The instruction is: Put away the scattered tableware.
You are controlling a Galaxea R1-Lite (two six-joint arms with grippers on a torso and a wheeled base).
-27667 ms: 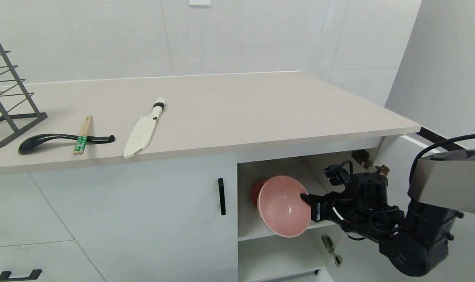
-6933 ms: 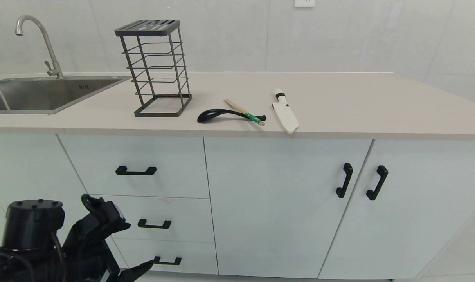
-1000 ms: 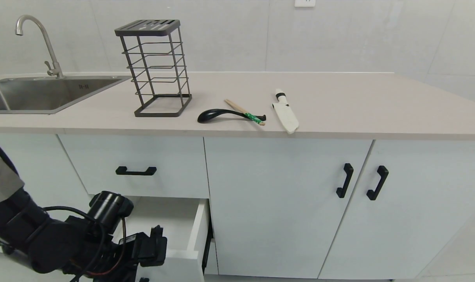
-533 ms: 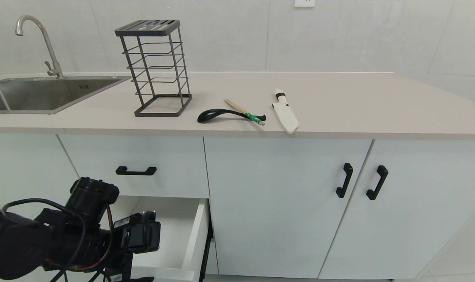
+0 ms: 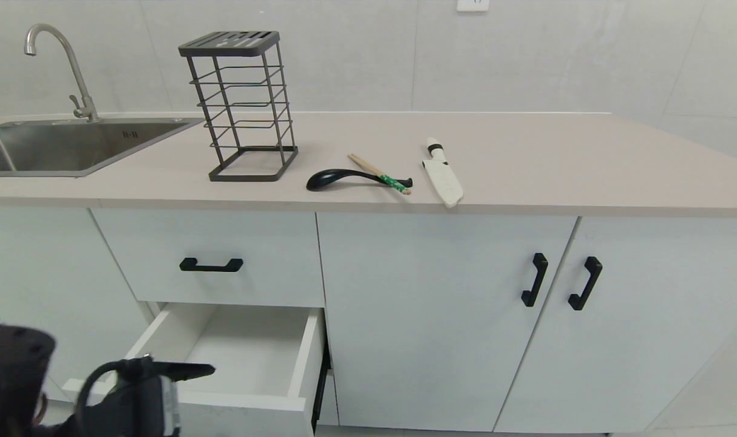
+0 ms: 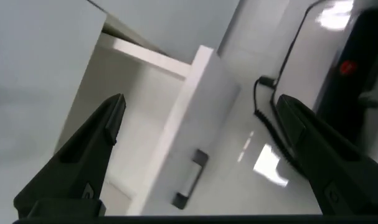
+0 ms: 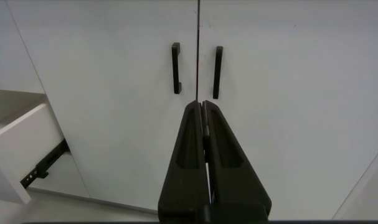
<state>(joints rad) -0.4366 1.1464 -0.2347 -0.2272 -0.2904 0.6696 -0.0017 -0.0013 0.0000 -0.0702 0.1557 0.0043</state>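
Observation:
On the counter lie a black spoon (image 5: 343, 178), a pair of chopsticks (image 5: 380, 175) resting across its handle, and a white knife (image 5: 443, 173) near the front edge. Below the counter's left part, the second drawer (image 5: 247, 349) stands pulled out, and its inside is bare. My left gripper (image 5: 189, 369) is low in front of that drawer, at its left corner. In the left wrist view the left gripper (image 6: 201, 143) is open and holds nothing, with the drawer front and its black handle (image 6: 190, 180) beyond. My right gripper (image 7: 203, 112) is shut and empty, facing the cupboard doors (image 7: 114, 106).
A black wire rack (image 5: 241, 106) stands on the counter left of the spoon. The sink (image 5: 71, 142) and faucet (image 5: 71, 67) are at the far left. The top drawer (image 5: 210, 258) and the two handled cupboard doors (image 5: 563, 282) are closed.
My left gripper has come off the drawer front and dropped back to the lower left. The drawer stays pulled out. The things on the counter have not moved.

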